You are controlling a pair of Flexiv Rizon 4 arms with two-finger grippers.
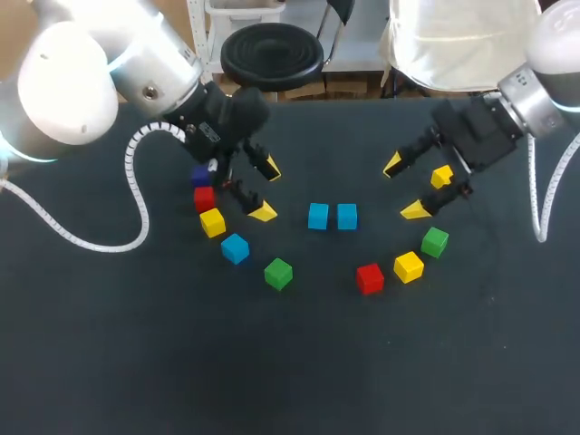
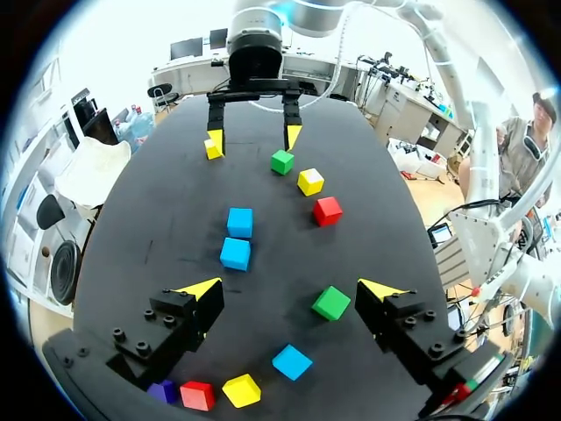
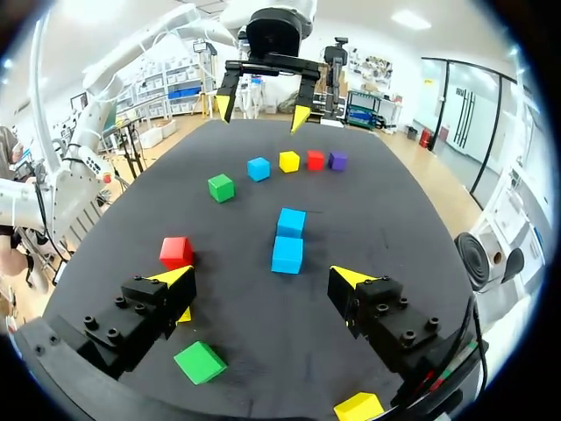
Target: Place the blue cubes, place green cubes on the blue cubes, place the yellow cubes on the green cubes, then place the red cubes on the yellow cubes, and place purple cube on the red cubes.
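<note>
The left claw (image 1: 266,190) and right claw (image 1: 404,188) hang released, empty; blue cubes (image 1: 318,217) sit slightly apart, centred on the table (image 1: 136,353); green cube (image 1: 278,273) at their seven o'clock looks light, rigid; pinch opposite flat faces.

Bright, even overhead light is falling on the dark table (image 1: 290,362), leaving only faint, soft shadows beside the blue cubes (image 3: 289,239) ahead of the right gripper (image 3: 260,276). Far beyond the left gripper (image 2: 291,288), white glare is flooding in.
</note>
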